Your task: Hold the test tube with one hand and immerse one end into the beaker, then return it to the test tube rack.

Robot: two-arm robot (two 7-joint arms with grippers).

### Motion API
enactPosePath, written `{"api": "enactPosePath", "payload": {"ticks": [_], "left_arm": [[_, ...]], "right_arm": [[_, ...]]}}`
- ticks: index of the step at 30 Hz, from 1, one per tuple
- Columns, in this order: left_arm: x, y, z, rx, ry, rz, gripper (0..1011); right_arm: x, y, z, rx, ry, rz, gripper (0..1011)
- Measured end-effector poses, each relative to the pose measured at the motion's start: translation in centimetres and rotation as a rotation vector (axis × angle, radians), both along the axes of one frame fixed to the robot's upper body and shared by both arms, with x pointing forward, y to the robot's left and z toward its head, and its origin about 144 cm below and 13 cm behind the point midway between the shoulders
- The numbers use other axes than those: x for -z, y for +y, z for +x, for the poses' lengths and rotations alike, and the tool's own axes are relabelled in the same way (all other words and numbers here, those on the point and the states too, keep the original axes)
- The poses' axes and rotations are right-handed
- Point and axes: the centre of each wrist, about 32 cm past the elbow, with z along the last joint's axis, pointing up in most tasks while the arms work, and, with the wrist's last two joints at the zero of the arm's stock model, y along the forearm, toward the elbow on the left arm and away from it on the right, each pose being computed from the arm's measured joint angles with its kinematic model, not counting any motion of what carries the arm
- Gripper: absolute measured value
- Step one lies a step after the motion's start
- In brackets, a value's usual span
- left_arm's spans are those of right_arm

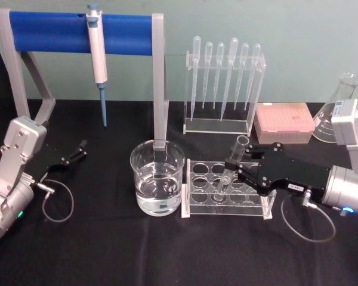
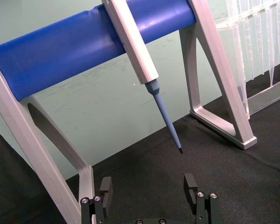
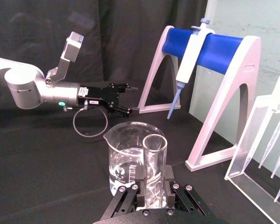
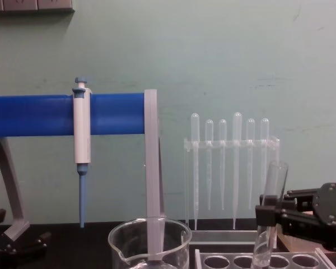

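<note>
While gripped — test tube, label unreadable

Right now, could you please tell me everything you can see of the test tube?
The test tube is a slim clear glass tube with a rimmed open mouth, and looks empty. It leans slightly, mouth uppermost, its lower end in a hole of the clear rack, just right of the beaker. The right gripper is shut on it around mid-length, one finger on either side. In the right wrist view its mouth stands in front of the beaker.
</note>
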Motion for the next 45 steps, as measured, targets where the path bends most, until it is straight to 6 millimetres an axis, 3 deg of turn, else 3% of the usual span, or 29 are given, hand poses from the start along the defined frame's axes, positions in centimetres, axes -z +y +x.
{"api": "enactPosePath", "payload": {"ticks": [27,35,38,45], "left_arm": [[0.0,0.0,0.0,0.0,0.0,0.0,1000],[0.0,0.0,0.0,0.0,0.0,0.0,1000],[0.0,0.0,0.0,0.0,0.0,0.0,1000],[0.0,0.0,0.0,0.0,0.0,0.0,1000]], "right_arm": [[1.0,0.4,-0.2,0.013,-0.012,-0.018,235],[1.0,0.4,-0.2,0.013,-0.012,-0.017,427],[0.9,0.3,-0.2,0.013,-0.012,-0.017,572],[0.8,0.4,-0.2,0.012,-0.021,-0.014,768]]}}
